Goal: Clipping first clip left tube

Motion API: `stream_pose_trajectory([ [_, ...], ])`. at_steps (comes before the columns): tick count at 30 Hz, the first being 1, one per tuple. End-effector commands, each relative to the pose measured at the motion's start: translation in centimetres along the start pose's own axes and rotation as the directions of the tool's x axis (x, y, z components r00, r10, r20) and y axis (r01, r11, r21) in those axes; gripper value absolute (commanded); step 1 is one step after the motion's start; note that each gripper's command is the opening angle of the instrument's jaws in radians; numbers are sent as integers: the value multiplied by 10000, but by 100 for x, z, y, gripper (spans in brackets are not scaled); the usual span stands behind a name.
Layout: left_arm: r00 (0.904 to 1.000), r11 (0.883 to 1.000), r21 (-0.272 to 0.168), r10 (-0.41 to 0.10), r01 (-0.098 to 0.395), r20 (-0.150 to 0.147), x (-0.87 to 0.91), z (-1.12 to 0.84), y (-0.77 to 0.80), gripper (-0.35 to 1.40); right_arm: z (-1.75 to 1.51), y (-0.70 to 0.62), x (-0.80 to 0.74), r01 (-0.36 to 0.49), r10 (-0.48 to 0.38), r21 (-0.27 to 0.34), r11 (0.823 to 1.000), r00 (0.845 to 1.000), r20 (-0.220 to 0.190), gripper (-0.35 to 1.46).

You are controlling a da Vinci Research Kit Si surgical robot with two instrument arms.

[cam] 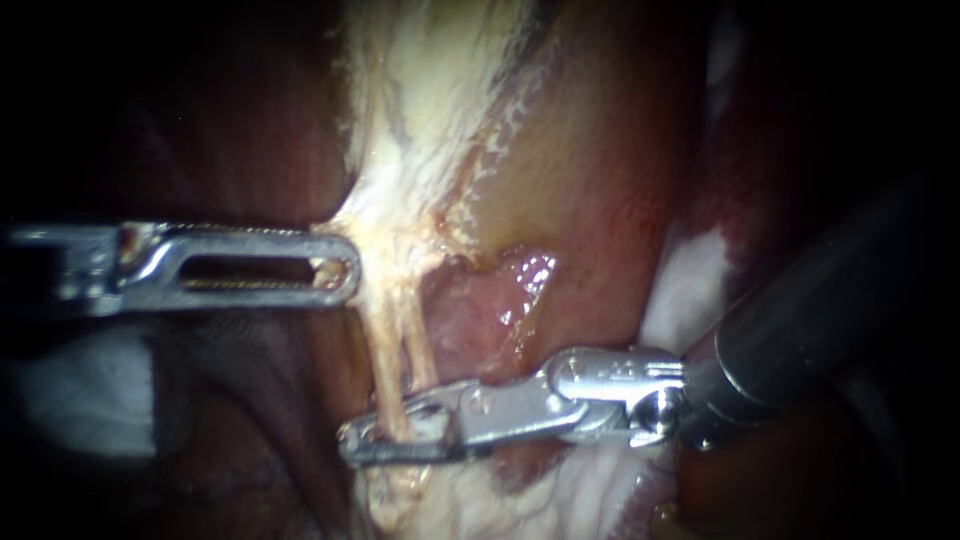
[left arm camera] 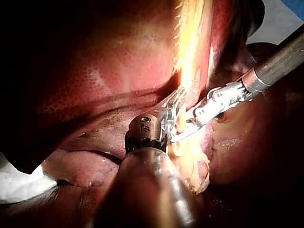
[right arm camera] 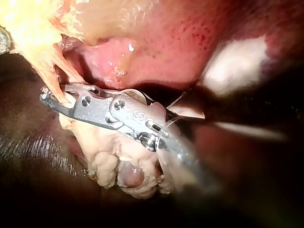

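- liver (left arm camera: 95, 76): dark red, mottled, fills most of the background
- pale yellow fatty tissue (cam: 430, 90): runs down the middle, kinda stringy
- wet pink raw patch (cam: 495, 300): right beside that
- white gauze (cam: 80, 390): tucked in at lower left

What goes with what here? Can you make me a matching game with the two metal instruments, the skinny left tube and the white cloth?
Things:
1. left instrument
2. right instrument
3. left tube
4. white cloth

Descriptions:
A. thin and pale, running down to the right instrument's tip
B. dim, lying below the left instrument
C. tool shut on the edge of the pale tissue
D. dark shaft coming in from the right

Pairs: 1-C, 2-D, 3-A, 4-B.
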Motion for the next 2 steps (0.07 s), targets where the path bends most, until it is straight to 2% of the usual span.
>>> stream_pose_trajectory([
  [1,10000,10000,4,2,-2,-4,0,0,0,-35,0,0,1,-63,63,-1,10000,10000,-5,-35],
  [2,10000,10000,4,2,-2,-5,0,0,0,-35,0,0,1,-62,62,1,10000,10000,-5,-35],
])
